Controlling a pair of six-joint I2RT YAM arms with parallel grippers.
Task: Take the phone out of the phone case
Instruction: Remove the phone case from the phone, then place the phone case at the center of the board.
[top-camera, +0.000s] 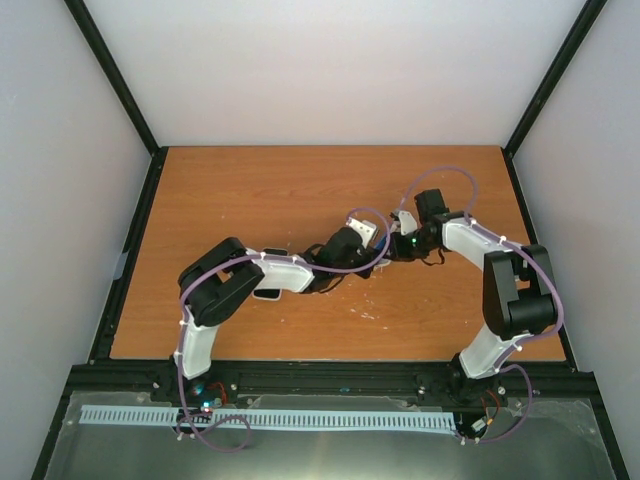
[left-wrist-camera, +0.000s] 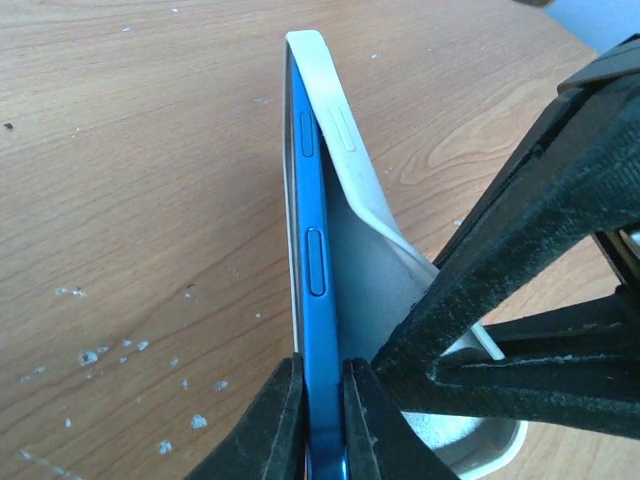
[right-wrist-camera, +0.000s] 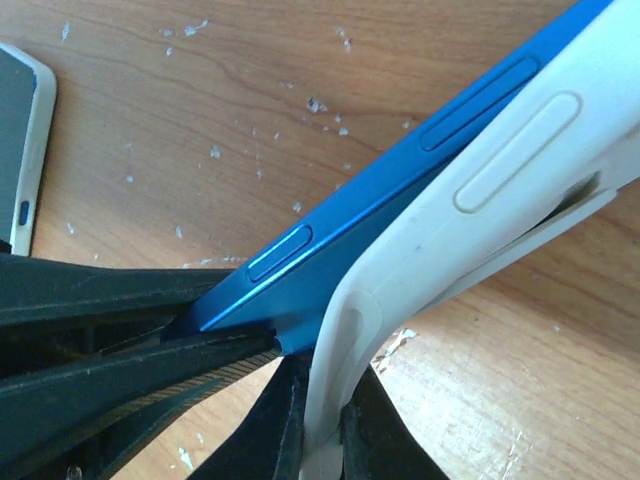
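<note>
Jaws, left gripper (left-wrist-camera: 320, 415): closed hard on the blue edge of the phone (left-wrist-camera: 308, 250), one finger pressed to each face near its lower end. Left arm (top-camera: 215, 290): rises from its base at the near left, folds at a raised elbow, and its forearm runs right to the middle of the table. Phone: held on edge over the wood between the two grippers, with its side buttons showing. It is seated in the white case (left-wrist-camera: 352, 170) along one long side. The other side of the case is bent away from it, leaving a wedge-shaped gap. Jaws, right gripper (right-wrist-camera: 325, 435): closed on the rim of the case, the white wall pinched between both fingers, just beside the left gripper's fingers. Right arm (top-camera: 515, 290): base at the near right, elbow up by the right edge, forearm reaching left toward the centre. Table (top-camera: 300, 190): orange-brown wood grain with scattered white flecks and scuffs. Grey slab (right-wrist-camera: 22, 150): white-rimmed, lying flat on the wood at the left of the right wrist view; what it is cannot be told. Surround: pale walls (top-camera: 60, 150) on three sides, black posts (top-camera: 110, 70) at the corners, purple cables (top-camera: 440, 172) looping along both arms, and a metal shelf (top-camera: 350, 450) at the near edge carrying a white slotted strip (top-camera: 270, 418).
</note>
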